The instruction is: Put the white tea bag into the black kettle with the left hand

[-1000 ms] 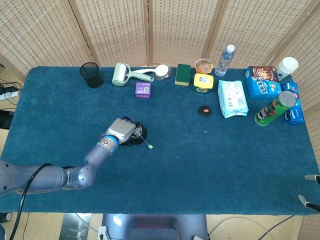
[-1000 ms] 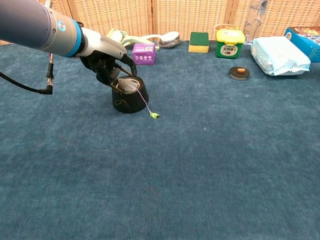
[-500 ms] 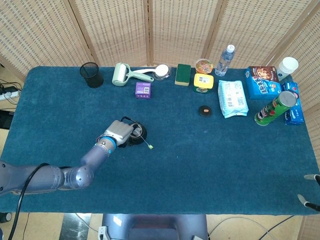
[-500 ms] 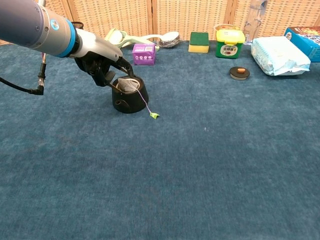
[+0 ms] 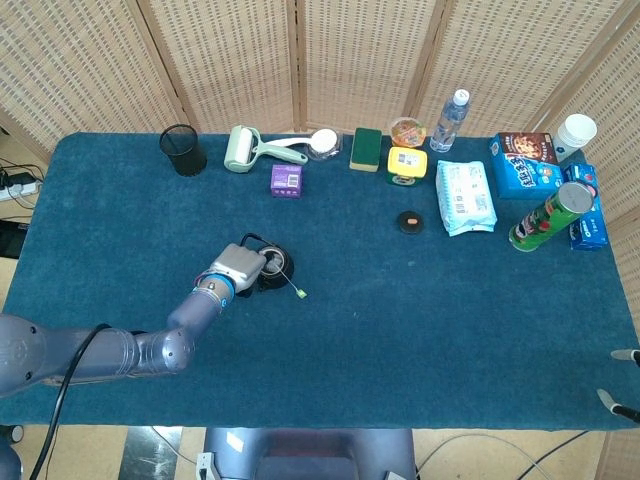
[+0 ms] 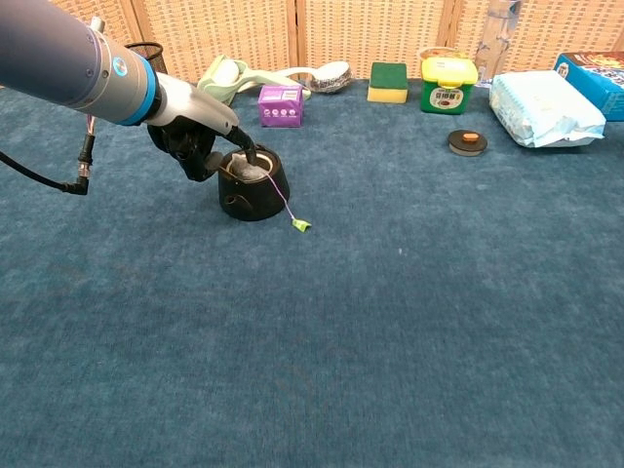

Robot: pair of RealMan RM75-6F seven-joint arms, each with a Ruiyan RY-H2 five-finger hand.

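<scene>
Over the last second the left hand (image 6: 200, 146) has been drawing back and down to the left of the black kettle (image 6: 253, 193), its dark fingers (image 6: 237, 144) now reaching over the rim and holding nothing. Inside the kettle's open mouth the white tea bag (image 6: 246, 173) is sitting, while its string is trailing over the rim to the small green tag (image 6: 302, 225) lying on the blue table (image 6: 409, 322). At the far right edge of the head view, only the tips of the right hand (image 5: 622, 380) are showing, so I cannot tell how its fingers are lying.
</scene>
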